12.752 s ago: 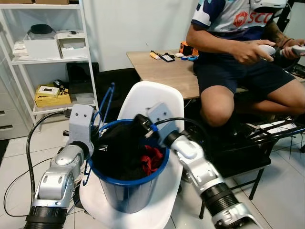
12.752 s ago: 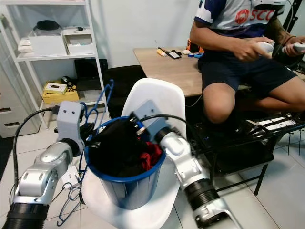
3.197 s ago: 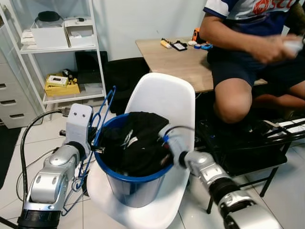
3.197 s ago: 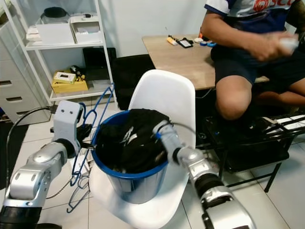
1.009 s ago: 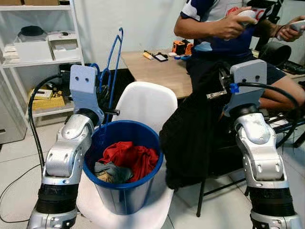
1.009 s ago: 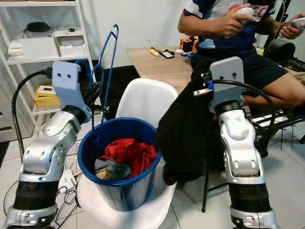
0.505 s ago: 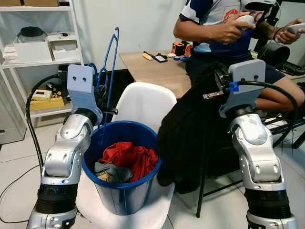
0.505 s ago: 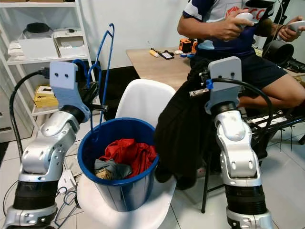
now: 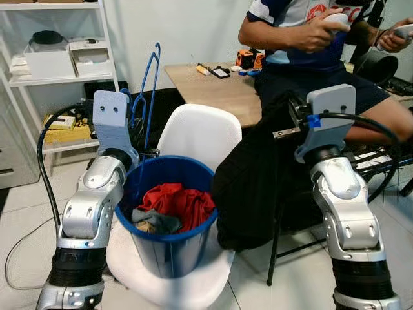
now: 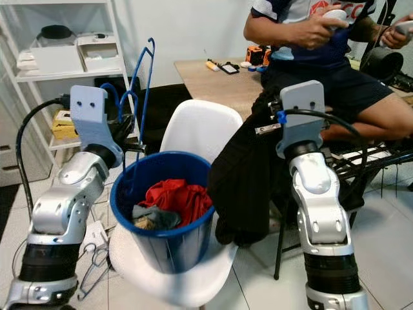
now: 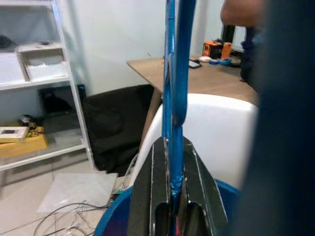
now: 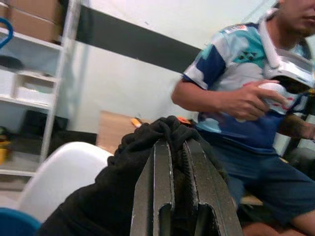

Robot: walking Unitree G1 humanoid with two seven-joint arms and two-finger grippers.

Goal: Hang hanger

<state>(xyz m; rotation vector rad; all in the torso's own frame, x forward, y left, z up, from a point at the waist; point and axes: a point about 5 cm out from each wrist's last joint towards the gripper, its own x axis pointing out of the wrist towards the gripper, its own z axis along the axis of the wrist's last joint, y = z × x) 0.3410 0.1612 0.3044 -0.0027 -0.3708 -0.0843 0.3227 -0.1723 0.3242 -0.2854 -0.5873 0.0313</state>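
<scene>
Left eye view: centre frame, a blue bucket (image 9: 169, 223) on a white chair (image 9: 200, 139) held red cloth (image 9: 177, 201). Left wrist view: the left gripper (image 11: 172, 189) clamped the blue hanger (image 11: 174, 73), its long axis upright. Right wrist view: the right gripper (image 12: 178, 162) pinched a black garment (image 12: 123, 184).

A blue wire hanger (image 9: 150, 90) is held upright, clamped between the closed fingers of the left pincer (image 11: 172, 184) above the rim of the blue bucket (image 9: 169, 240), while a black garment (image 9: 248, 184) is gripped at its top by the right pincer (image 12: 178, 162) and hangs limp beside that bucket.
</scene>
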